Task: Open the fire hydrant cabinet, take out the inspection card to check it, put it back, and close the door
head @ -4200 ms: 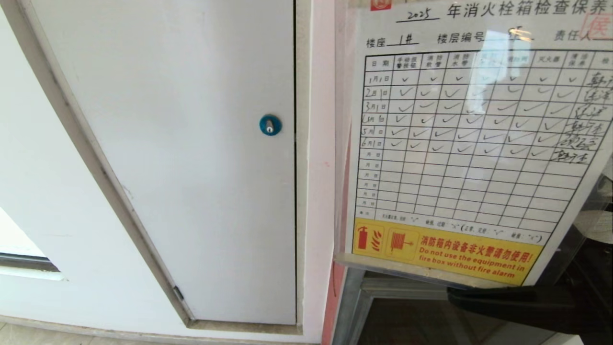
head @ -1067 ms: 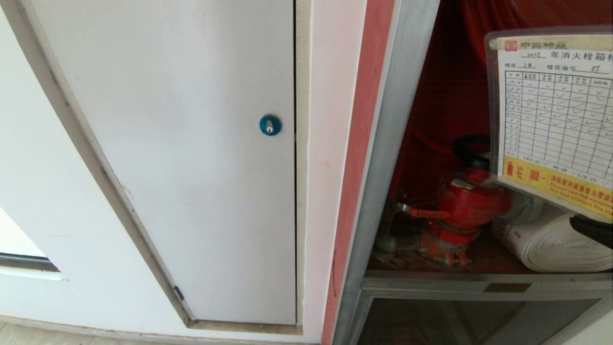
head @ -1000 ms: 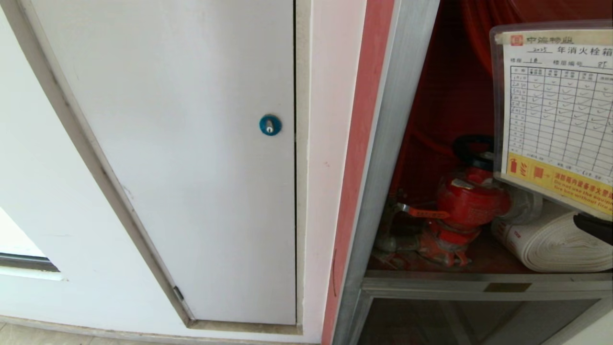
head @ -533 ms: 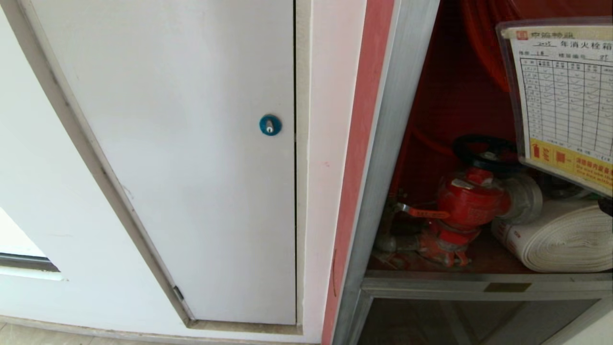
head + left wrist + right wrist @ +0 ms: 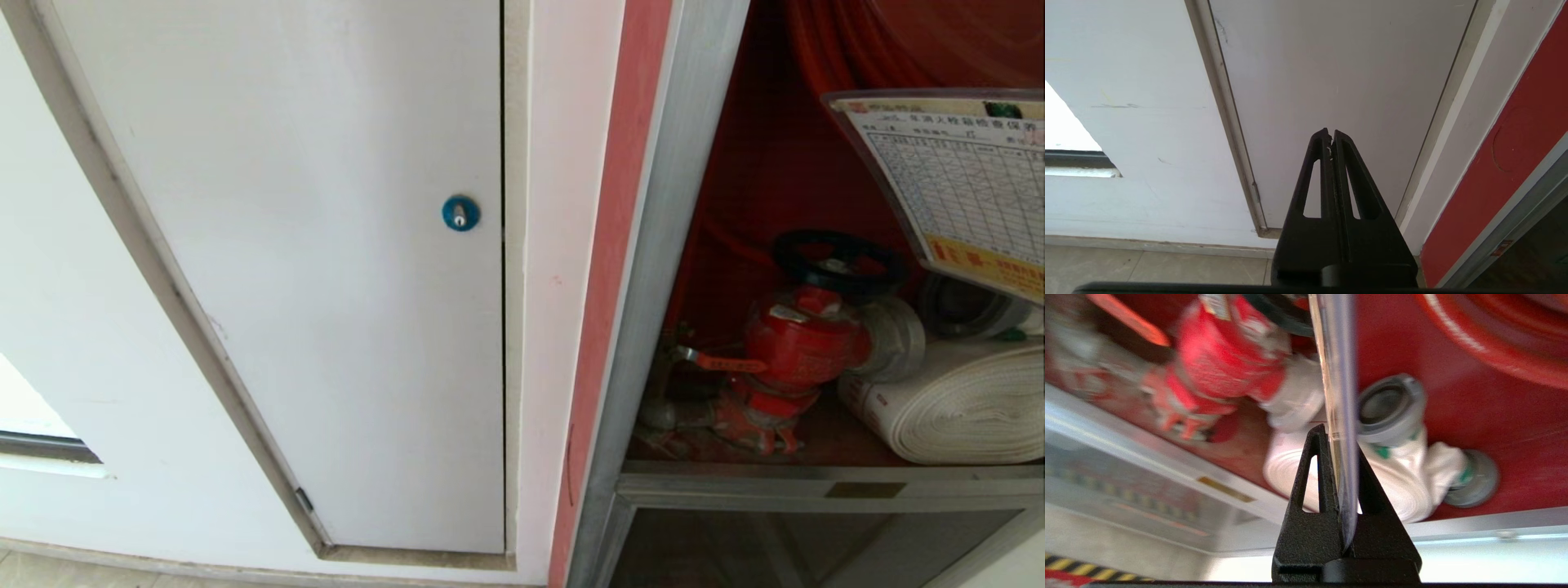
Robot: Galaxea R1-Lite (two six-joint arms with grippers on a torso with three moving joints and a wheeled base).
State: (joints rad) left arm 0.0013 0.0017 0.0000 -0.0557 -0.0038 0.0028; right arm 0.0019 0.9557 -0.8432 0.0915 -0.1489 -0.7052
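The inspection card point(image 5: 963, 192), a white sheet with a grid table of check marks and a yellow band of red fire icons in a clear plastic sleeve, sits at the right edge of the head view inside the open fire hydrant cabinet point(image 5: 653, 245), a silver aluminium-framed box with a red interior. The card is tilted back, its face turned upward, above the rolled white hose point(image 5: 955, 404) and apart from it. In the right wrist view the card shows edge-on point(image 5: 1337, 375), and the black right end effector point(image 5: 1340, 445) is pinching its lower edge, the two fingers pressed against the sleeve from either side.

Below and left of the card stands the red valve point(image 5: 796, 347) with a black handwheel point(image 5: 837, 257), just beside the hose roll. Red hose on the reel point(image 5: 914, 41) curves across the top of the cabinet. A grey metal coupling point(image 5: 1388, 406) lies against the white roll.

Left of the cabinet frame is a plain white panel point(image 5: 326, 269) with a blue round lock point(image 5: 460, 213). The black left end effector point(image 5: 1332, 139) hangs in front of that panel near the tiled floor point(image 5: 1159, 269), its fingers pressed together on nothing.
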